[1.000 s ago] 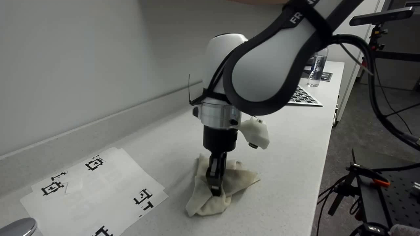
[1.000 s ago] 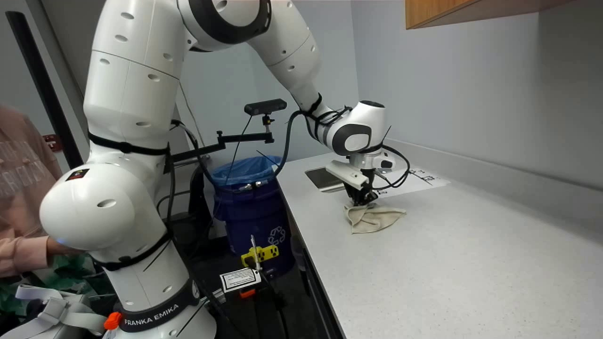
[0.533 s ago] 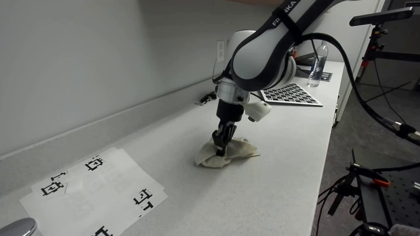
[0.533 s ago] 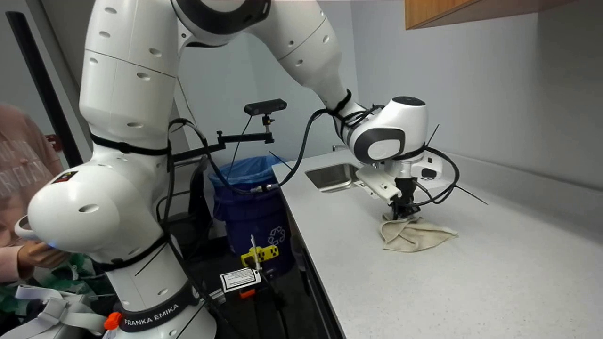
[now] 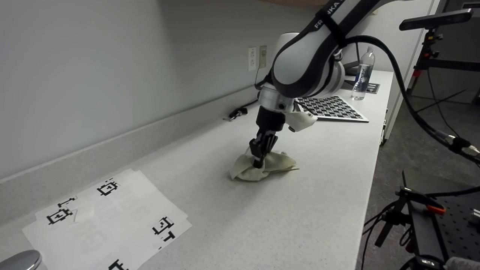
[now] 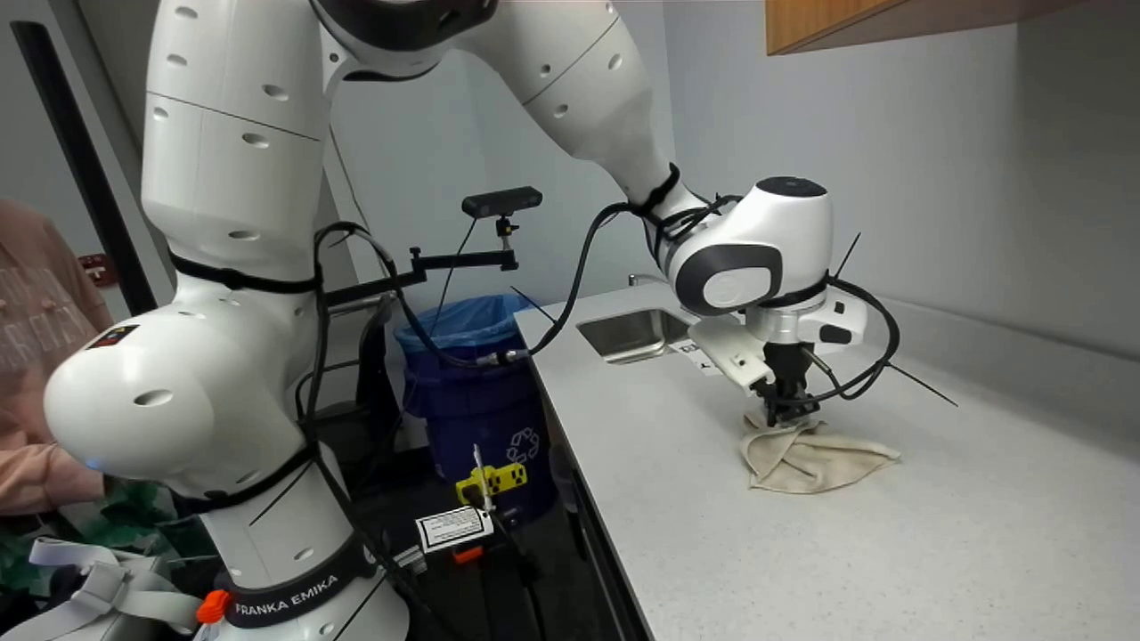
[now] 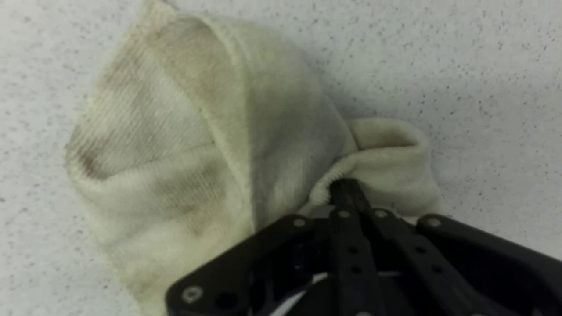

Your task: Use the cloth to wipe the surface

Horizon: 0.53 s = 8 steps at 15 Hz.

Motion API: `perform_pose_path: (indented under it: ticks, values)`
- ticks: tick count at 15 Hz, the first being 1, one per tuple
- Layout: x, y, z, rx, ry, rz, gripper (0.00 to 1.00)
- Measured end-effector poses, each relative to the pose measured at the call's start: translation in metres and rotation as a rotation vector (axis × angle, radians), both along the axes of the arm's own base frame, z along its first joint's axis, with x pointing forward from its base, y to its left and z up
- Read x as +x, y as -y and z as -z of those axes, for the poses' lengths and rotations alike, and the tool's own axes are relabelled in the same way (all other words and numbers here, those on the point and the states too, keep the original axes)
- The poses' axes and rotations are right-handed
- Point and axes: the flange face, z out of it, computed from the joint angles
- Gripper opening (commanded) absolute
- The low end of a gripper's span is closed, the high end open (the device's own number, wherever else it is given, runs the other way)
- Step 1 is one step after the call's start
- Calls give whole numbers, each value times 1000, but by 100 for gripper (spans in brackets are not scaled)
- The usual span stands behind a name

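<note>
A black tool [image 7: 349, 189] holds a cream cloth [image 7: 197, 145] on a pale, speckled worktop [image 5: 300, 221], its fingers [image 7: 349, 235] almost together at a gathered fold; the bit of fabric caught between the tips is itself hidden. The tool stands over the cloth, its tips sunk into the folds. In the wrist view they enter toward one side: a small doubled lobe sits just beside them, while the larger spread, flecked with brownish marks, lies to the opposite side. In both exterior views the cloth rests on the worktop beneath the tool, apart from the marker-printed sheets [image 5: 112, 213].

The cloth looks light, soft and limp, with nothing in it to break; it is likely to trail behind a stroke and crumple when pushed. The bunched fold, where several layers appear to meet, seems the sound place to take hold, since a loose corner or single thin layer could slip free. A pinch there should leave the wide part to do the wiping, with pressure enough to hold fabric to the worktop but not so much that bare tips scrape it.
</note>
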Motion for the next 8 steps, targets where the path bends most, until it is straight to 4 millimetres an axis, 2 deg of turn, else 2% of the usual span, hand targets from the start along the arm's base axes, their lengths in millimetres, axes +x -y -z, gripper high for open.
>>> perform_pose_path:
  ticks: [4,8]
  values:
    - [-4,-36,9,18,-18,-56,0]
    - [-11,-97,10,46,-41,-161,0]
